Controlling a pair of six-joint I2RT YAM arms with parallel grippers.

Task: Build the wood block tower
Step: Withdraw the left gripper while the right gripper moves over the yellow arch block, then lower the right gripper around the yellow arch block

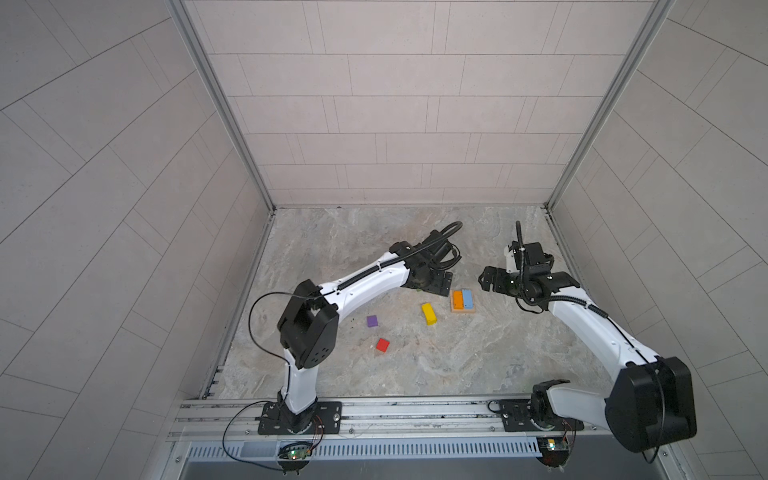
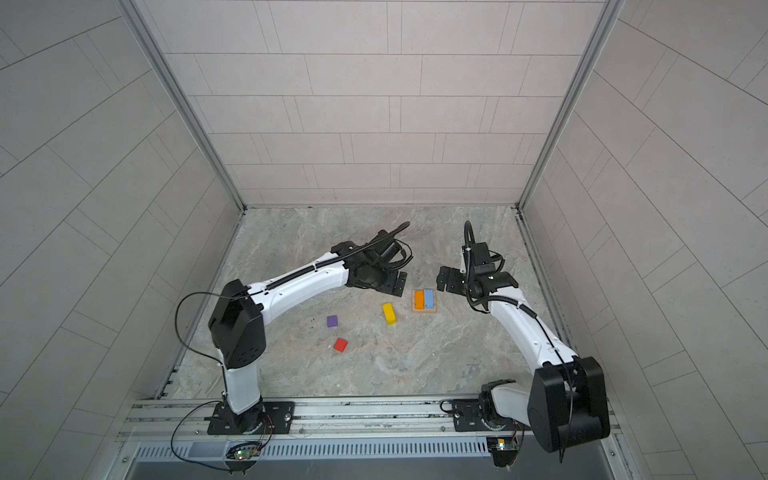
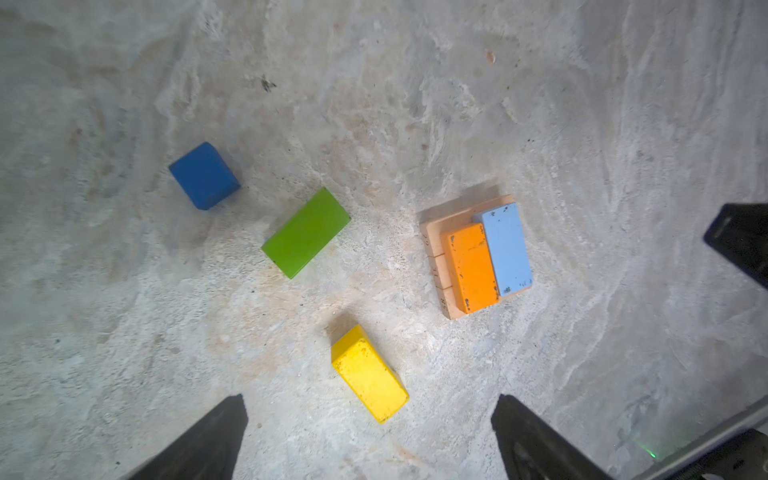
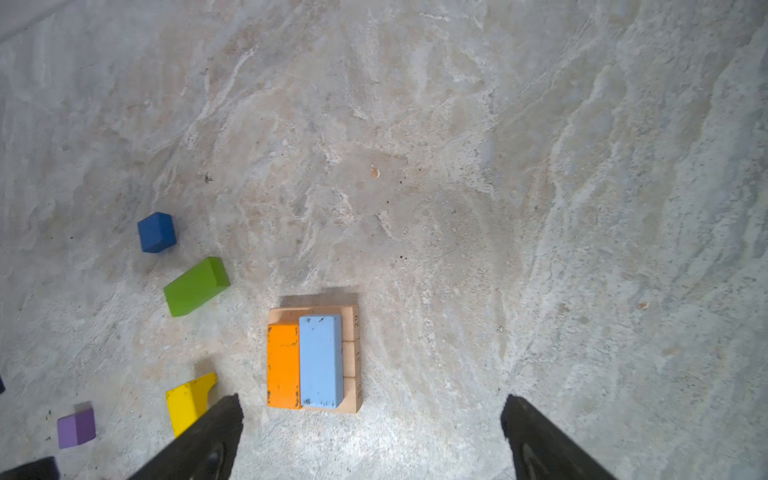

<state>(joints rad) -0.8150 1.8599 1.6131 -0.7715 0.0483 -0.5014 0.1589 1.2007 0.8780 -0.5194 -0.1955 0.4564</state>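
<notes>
L claw point(image 3: 370, 400) is spread wide w/ nothing in it, hovering over the table point(image 3: 415, 104). R claw point(image 4: 372, 398) is likewise spread & empty. Tower point(image 4: 316, 357) = two layers: tan bars point(image 4: 352, 357) as base, orange bar point(image 4: 283, 365) & light-blue bar point(image 4: 321, 359) side by side on top. It sits just ahead of the R claw's fingertips, nearer one finger, and off to the R-claw side of the L claw. Yellow bar point(image 3: 370, 374) lies just ahead of the L claw, btwn its fingers & askew to them. Green bar point(image 3: 305, 232) is further ahead, dark-blue cube point(image 3: 204, 175) beyond that. Purple cube point(image 2: 332, 321) & red cube point(image 2: 340, 345) lie back toward the arm bases. Step in hand, prob.: starting layer three. Nxt move likely needs the L claw to turn its wrist so the jaws square up across the yellow bar's narrow sides, then drop, pinch & set it on orange/blue w/o nudging them.
</notes>
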